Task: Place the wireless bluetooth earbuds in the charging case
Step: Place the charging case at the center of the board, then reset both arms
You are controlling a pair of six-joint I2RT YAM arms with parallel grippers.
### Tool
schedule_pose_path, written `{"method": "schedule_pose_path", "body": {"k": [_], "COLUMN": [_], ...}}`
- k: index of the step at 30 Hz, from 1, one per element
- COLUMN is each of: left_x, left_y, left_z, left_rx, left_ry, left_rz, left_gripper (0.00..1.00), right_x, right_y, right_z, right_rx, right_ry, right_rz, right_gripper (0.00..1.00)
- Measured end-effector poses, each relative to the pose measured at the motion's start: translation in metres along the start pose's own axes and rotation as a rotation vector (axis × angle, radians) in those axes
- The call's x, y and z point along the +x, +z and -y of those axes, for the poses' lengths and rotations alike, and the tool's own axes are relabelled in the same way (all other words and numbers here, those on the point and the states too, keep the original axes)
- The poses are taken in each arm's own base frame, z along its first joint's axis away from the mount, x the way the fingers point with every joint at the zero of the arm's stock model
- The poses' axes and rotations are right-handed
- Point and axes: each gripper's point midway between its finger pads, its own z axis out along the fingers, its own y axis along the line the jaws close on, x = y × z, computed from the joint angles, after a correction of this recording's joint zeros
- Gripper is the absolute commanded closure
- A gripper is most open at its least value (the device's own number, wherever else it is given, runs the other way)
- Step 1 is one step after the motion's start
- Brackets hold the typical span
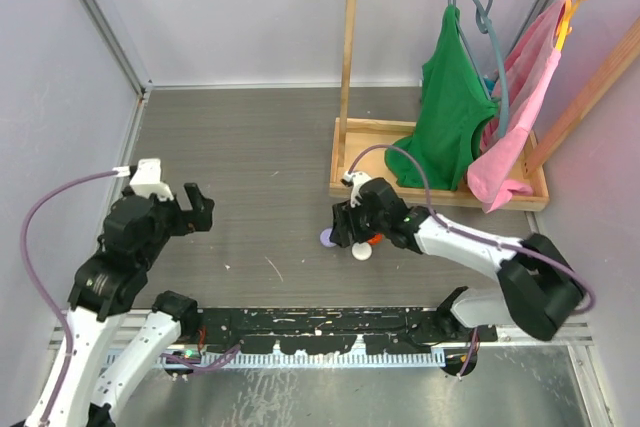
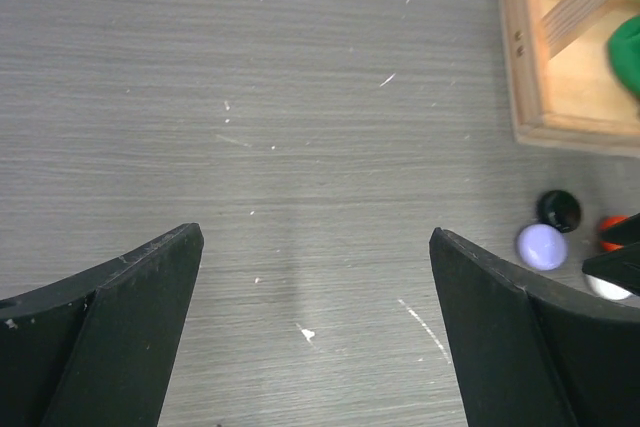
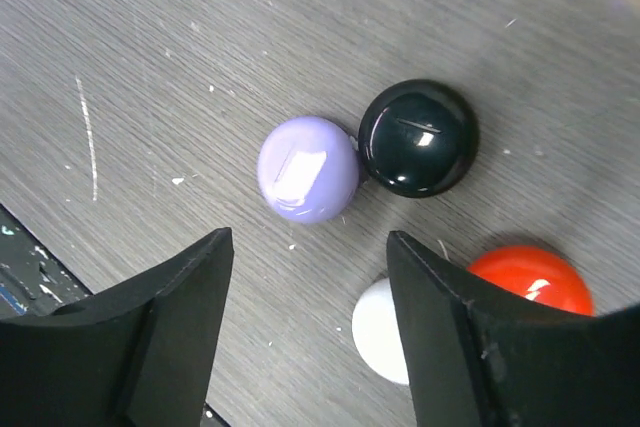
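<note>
Right gripper (image 3: 308,257) fingers are filling the bottom of the right wrist view, standing apart and pinching nothing. Count of round cases: four, one of each colour, all lying on the grey table (image 1: 250,147). From the gap between those fingers, the lilac case (image 3: 308,169) is sitting at 12 o'clock. The black case (image 3: 418,137) is lying just beside the lilac one at its 2 o'clock, seemingly touching it. The red case (image 3: 530,282) is showing at 3 o'clock and the white case (image 3: 385,332) at 5 o'clock, both partly hidden behind one finger. All four are looking closed; whether earbuds are sitting inside cannot be told. Left gripper (image 2: 315,247) is hanging with its two fingers spread wide over bare table, holding nothing, well apart from the cluster, which is lying at its 3 o'clock. Seen from above, one wooden rack (image 1: 440,192) is standing at the cluster's 1 o'clock, carrying two garments: one green garment (image 1: 450,112) and one pink garment (image 1: 520,137).
</note>
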Motion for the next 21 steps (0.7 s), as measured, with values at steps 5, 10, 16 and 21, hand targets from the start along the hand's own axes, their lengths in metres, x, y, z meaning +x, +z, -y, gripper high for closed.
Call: {"method": "schedule_pose_path", "body": {"k": [5, 10, 16, 21], "left_x": [-0.014, -0.022, -0.020, -0.013], "left_y": [-0.030, -0.055, -0.081, -0.093], "left_z": [0.003, 0.002, -0.001, -0.008], "left_rx": [0.056, 0.100, 0.145, 0.154], "left_ry": [-0.067, -0.119, -0.153, -0.182], "left_rz": [0.126, 0.223, 0.321, 0.388], "left_gripper": [0.02, 0.02, 0.02, 0.02], "right_x": [-0.035, -0.072, -0.092, -0.085], "right_y": [-0.045, -0.106, -0.170, -0.204], "right_z": [-0.007, -0.006, 0.011, 0.027], "right_rx": [0.027, 0.093, 0.204, 0.269], "right_ry": [-0.034, -0.058, -0.024, 0.012], "right_rz": [0.171, 0.410, 0.654, 0.787], "right_gripper": [0.00, 0.01, 0.01, 0.01]}}
